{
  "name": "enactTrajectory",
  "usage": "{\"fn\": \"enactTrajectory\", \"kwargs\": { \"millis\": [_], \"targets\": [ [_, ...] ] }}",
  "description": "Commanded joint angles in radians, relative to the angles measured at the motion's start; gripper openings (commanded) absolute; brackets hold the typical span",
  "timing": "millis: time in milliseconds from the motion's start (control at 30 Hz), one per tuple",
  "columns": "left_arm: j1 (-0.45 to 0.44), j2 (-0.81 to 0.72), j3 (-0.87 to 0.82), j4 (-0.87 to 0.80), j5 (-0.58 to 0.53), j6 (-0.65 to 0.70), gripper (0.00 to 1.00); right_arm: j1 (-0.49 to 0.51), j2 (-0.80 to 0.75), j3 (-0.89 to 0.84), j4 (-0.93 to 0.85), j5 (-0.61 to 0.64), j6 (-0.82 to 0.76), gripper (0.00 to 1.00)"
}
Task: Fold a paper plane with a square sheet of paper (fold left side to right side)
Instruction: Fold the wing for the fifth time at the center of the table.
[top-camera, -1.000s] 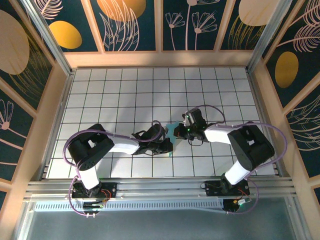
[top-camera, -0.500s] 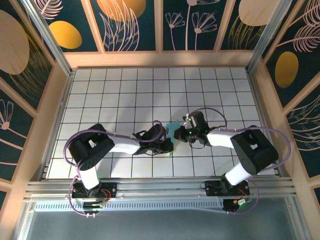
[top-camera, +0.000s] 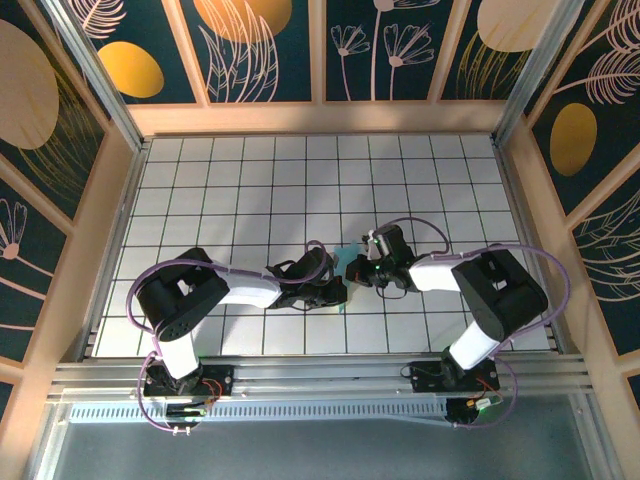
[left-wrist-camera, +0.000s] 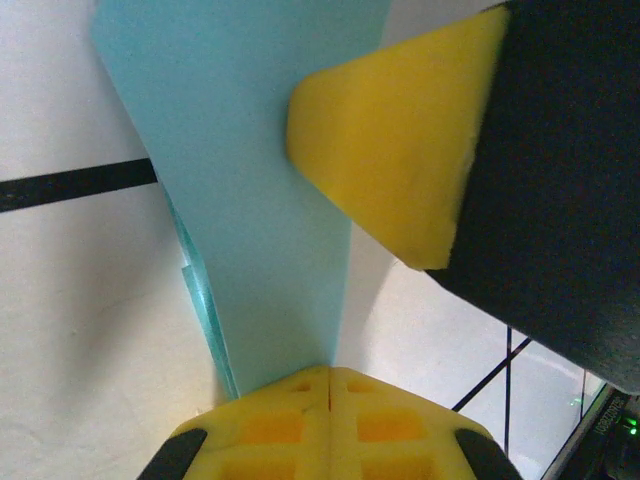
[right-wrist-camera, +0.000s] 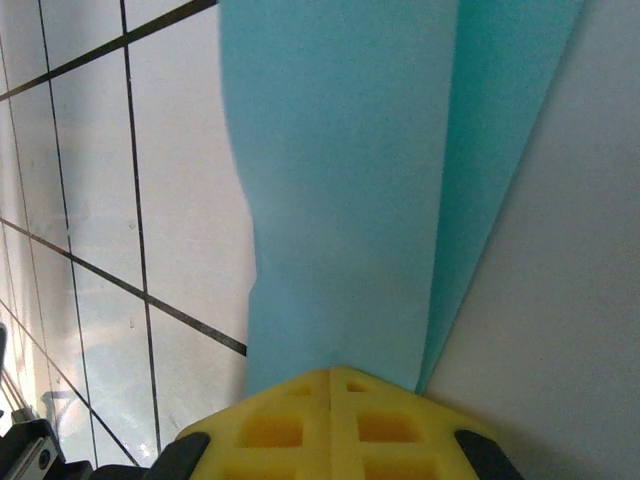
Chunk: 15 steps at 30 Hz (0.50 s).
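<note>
Top view first: the folded sheet of paper (top-camera: 345, 258) sits on the tabletop (top-camera: 250, 190) right between the left gripper (top-camera: 338, 293) and right gripper (top-camera: 353, 270). It's mostly covered, and its long axis seems to run near-to-far. Left wrist cam: the blue strip (left-wrist-camera: 260, 150) runs straight away, narrowing toward the clenched tips (left-wrist-camera: 330, 372). A yellow fingertip (left-wrist-camera: 400, 150) from the other arm is on it. Right wrist cam: the strip (right-wrist-camera: 340, 180) also runs straight away from clenched tips (right-wrist-camera: 330, 372). Can't tell which end points.

I noted the sheet of paper (top-camera: 345, 262) at the near middle of the table (top-camera: 250, 190), left gripper (top-camera: 334, 291) on its left, right gripper (top-camera: 357, 271) on its right.
</note>
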<state>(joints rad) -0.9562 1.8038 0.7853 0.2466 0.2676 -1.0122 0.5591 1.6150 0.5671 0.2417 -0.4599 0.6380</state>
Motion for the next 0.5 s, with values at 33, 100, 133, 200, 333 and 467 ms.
{"fn": "enactTrajectory", "kwargs": {
  "millis": [33,100,133,200,333,467],
  "targets": [
    [0.001,0.046,-0.02,-0.166,-0.077,0.024,0.0,0.002,0.033,0.032,-0.039,0.063,-0.029,0.0],
    [0.001,0.043,-0.021,-0.172,-0.081,0.024,0.0,-0.005,0.039,0.039,-0.044,0.067,-0.037,0.0],
    [0.001,0.044,-0.022,-0.174,-0.083,0.025,0.0,-0.007,0.042,0.041,-0.042,0.066,-0.04,0.0],
    [0.0,0.042,-0.024,-0.179,-0.084,0.026,0.0,-0.006,0.047,0.047,-0.042,0.064,-0.045,0.0],
    [0.001,0.044,-0.025,-0.187,-0.088,0.028,0.0,-0.042,0.055,0.063,-0.049,0.06,-0.062,0.0],
    [0.001,0.045,-0.028,-0.187,-0.088,0.027,0.0,-0.066,0.063,0.08,-0.053,0.053,-0.077,0.0]
  ]
}}
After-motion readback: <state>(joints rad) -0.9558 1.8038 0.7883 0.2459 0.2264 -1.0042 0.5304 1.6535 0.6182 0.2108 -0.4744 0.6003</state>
